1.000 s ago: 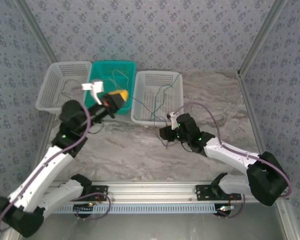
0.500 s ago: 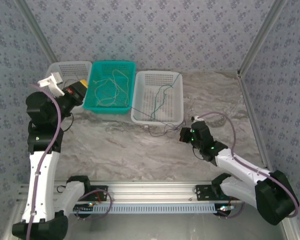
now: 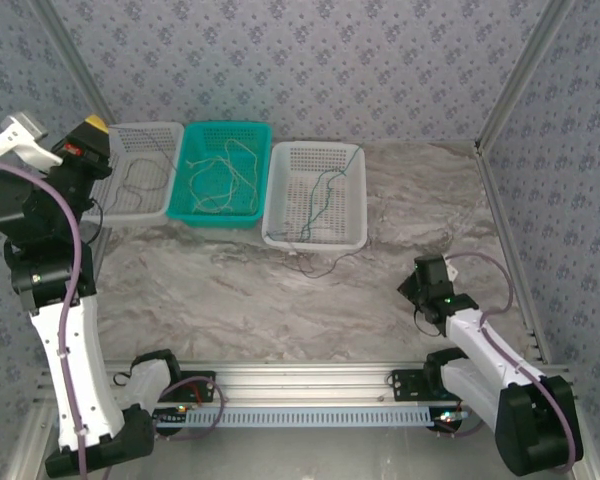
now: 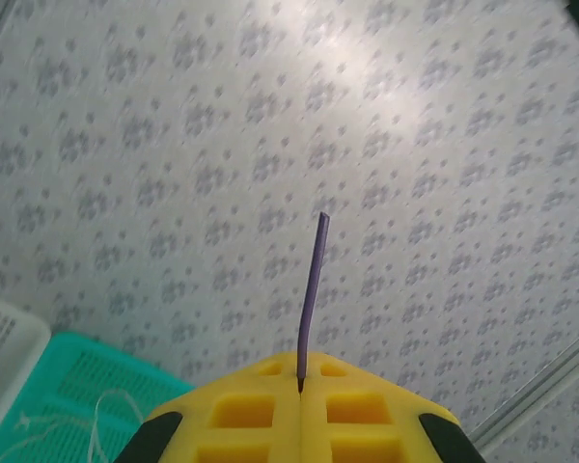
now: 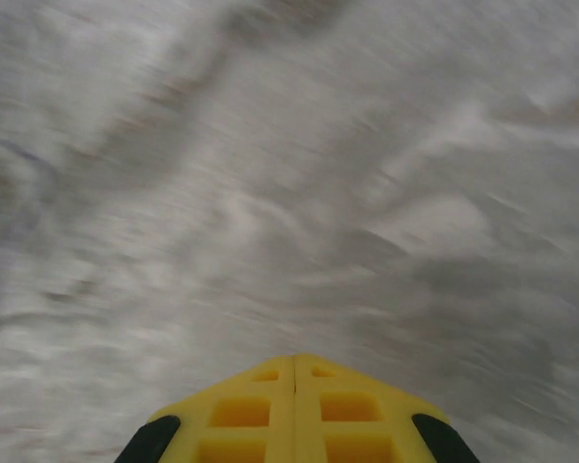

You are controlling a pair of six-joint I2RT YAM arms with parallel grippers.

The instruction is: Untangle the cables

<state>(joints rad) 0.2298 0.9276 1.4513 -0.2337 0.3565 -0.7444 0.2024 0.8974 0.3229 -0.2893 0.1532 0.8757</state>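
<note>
Raised at the far left, beside the left white basket [image 3: 140,170], my left gripper [image 3: 98,124] [image 4: 300,371] is shut on a thin purple cable [image 4: 312,289]; its short end sticks up between the yellow fingers. Dark cable [image 3: 138,182] lies in that basket. Whitish-cream cables [image 3: 220,175] [image 4: 87,424] are heaped in the teal basket [image 3: 195,215] [image 4: 77,386]. A green-teal cable [image 3: 327,190] lies in the right white basket [image 3: 352,235], and a dark cable [image 3: 318,264] trails from it onto the table. My right gripper [image 3: 420,278] [image 5: 295,359] is shut and empty, low over the marble at the right.
The three baskets stand in a row at the back of the marble table [image 3: 280,310]. Patterned walls enclose the back and both sides. A metal rail [image 3: 300,380] runs along the near edge between the arm bases.
My left arm swung up and left from the teal basket to the far left, carrying the purple cable. My right gripper shut and drew back right, away from the white basket.
</note>
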